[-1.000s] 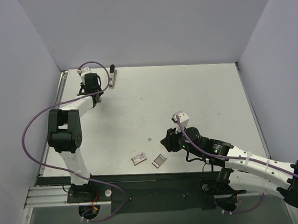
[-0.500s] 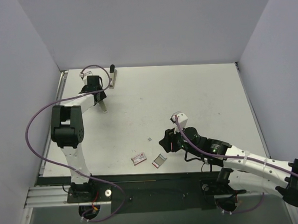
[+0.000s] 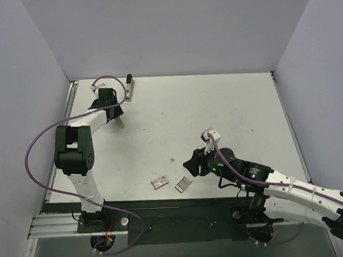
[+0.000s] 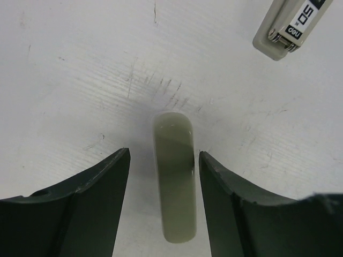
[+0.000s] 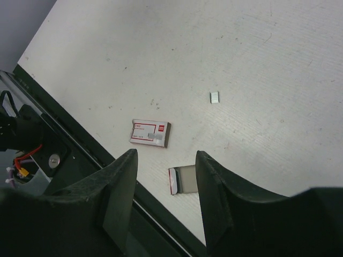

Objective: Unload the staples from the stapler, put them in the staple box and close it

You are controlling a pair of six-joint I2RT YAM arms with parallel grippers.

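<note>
The stapler (image 3: 129,89) lies near the far left corner of the counter (image 3: 217,114), its black tip pointing away from the arms. Just nearer than the stapler, the left claw (image 4: 164,153) stands open astride a pale rounded bar (image 4: 174,187) that lies flat. Well right of the stapler and nearer, the right claw (image 5: 165,160) hangs open and empty above a red-and-white box (image 5: 150,133) and a small grey box (image 5: 182,179)

Setting: robotics lab test cell. White table (image 3: 217,114) walled by plain pale panels (image 3: 172,30) — left arm (image 3: 74,152) and right arm (image 3: 289,187) bolted at its edge, purple cable (image 3: 27,159) exposed.
</note>
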